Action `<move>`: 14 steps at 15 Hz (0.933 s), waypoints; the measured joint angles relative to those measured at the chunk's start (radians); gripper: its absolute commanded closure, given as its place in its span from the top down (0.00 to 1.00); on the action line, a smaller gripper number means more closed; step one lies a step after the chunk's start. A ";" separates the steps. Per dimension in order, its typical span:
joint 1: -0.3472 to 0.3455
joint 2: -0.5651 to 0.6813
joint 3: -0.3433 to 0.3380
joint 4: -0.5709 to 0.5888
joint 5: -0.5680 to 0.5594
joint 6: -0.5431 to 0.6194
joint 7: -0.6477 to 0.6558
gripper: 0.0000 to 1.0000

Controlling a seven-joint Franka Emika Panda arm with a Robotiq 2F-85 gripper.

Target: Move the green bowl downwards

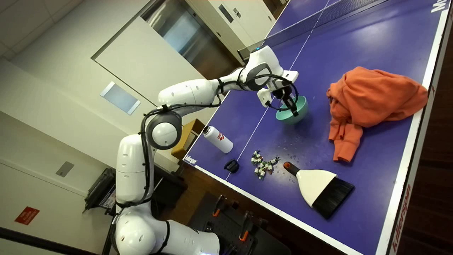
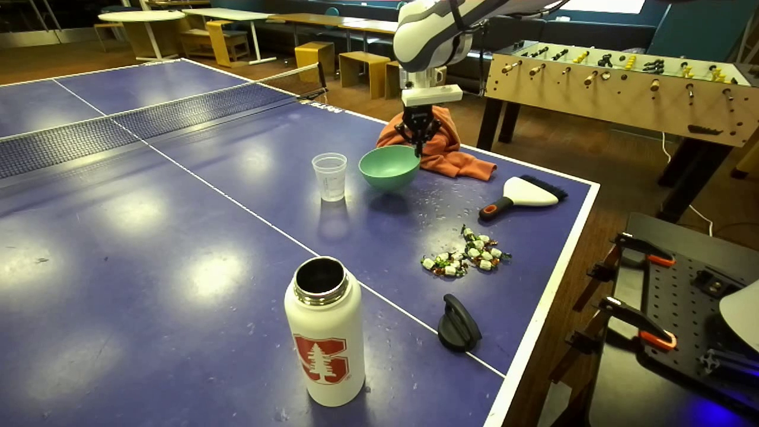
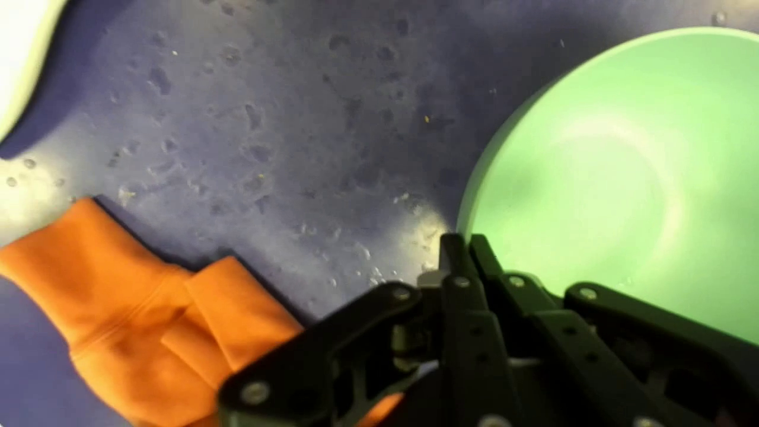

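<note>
The green bowl (image 1: 301,109) is teal-green with a paler inside; it also shows in an exterior view (image 2: 388,169) and at the right of the wrist view (image 3: 605,184). My gripper (image 3: 466,238) is shut on the bowl's rim, one finger inside and one outside. In both exterior views the gripper (image 1: 295,112) (image 2: 418,149) points down at the rim. The bowl appears held a little above the table, with a shadow under it, and tilts slightly. Part of its rim is hidden by the fingers.
An orange cloth (image 1: 375,95) lies beside the bowl. A clear cup (image 2: 330,178) stands close to the bowl's other side. A white brush (image 1: 316,182), a small pile of white-and-green bits (image 2: 468,255), a black lid (image 2: 458,325) and a white bottle (image 2: 326,338) are on the blue table (image 2: 178,332).
</note>
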 measured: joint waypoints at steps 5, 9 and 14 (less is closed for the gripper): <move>0.006 -0.128 0.013 -0.231 -0.012 0.044 -0.098 0.01; -0.002 -0.186 0.013 -0.423 -0.012 0.198 -0.137 0.01; -0.045 -0.253 0.011 -0.612 0.013 0.361 -0.144 0.01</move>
